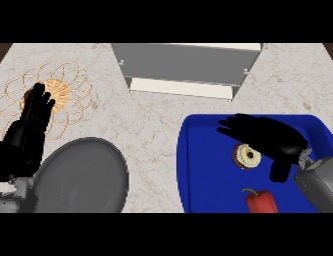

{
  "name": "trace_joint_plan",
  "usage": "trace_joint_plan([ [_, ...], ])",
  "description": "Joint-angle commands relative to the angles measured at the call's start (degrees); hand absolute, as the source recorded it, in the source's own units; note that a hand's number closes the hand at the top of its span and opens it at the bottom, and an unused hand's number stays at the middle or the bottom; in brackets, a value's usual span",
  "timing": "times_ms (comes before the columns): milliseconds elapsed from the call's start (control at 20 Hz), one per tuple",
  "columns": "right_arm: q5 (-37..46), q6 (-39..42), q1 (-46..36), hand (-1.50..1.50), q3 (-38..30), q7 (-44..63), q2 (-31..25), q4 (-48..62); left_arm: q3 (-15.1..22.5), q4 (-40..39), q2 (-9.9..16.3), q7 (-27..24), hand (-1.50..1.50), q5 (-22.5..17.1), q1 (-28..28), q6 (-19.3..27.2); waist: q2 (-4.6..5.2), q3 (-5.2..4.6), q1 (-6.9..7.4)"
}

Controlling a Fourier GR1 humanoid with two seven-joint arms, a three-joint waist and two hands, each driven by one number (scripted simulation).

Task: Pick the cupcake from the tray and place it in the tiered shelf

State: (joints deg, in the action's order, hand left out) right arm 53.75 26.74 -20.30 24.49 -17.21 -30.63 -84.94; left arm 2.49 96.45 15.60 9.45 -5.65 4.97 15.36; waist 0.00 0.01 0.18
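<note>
R hand point(266, 134) over the blue tray point(206, 165), forearm coming in from lower-right corner, palm down, fingers spread wide and fairly straight, pointing toward view's left/top; thumb hangs down toward bottom edge. Holds nothing. Cupcake point(247, 156) sits on tray just below/beside the palm, partly covered by the hand on its right side; seen from above, pale top w/ dark rim. Can't tell whether hand touches it.

Red bell pepper point(260, 201) on same tray, near bottom edge, apart from cupcake.

L hand point(36, 107) at view's left, fingers up, straight, relaxed, resting over the wire trivet point(47, 97); holds nothing. Grey round plate point(80, 175) just right of L forearm, at bottom-left.

Tiered shelf point(187, 67) at counter's far edge, centre-top, white/grey steps, well apart from tray. Bare marble counter point(154, 115) between tray's top-left corner and shelf front: open strip. Tray's right edge runs near counter's right side; tray bottom cut by view edge. Gap betw. plate and tray is narrow bare counter.
</note>
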Motion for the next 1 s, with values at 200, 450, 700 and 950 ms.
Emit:
trace_joint_plan([
  [200,6.2,-3.3,0.3,-1.50,-2.0,-5.4,5.5,6.3,-1.9,0.6,-1.0,3.1,0.00,2.0,2.1,-2.0,0.00,0.00,0.00],
  [450,9.6,-2.5,3.2,-1.50,-2.0,-3.1,8.1,6.0,-3.3,1.0,-1.8,-1.2,0.00,1.7,-3.4,-4.7,-0.04,-0.01,-0.03],
  [700,13.9,-4.4,-2.2,1.50,-0.8,-10.3,7.1,13.1,-4.5,-1.2,-1.9,-1.8,0.00,1.2,-1.2,-6.5,0.04,-0.01,0.19],
  [950,16.2,-14.4,-2.6,1.50,-2.9,-13.8,8.9,16.5,-3.3,-0.7,-4.3,-1.0,0.00,3.2,0.5,-4.5,0.07,0.01,0.23],
])
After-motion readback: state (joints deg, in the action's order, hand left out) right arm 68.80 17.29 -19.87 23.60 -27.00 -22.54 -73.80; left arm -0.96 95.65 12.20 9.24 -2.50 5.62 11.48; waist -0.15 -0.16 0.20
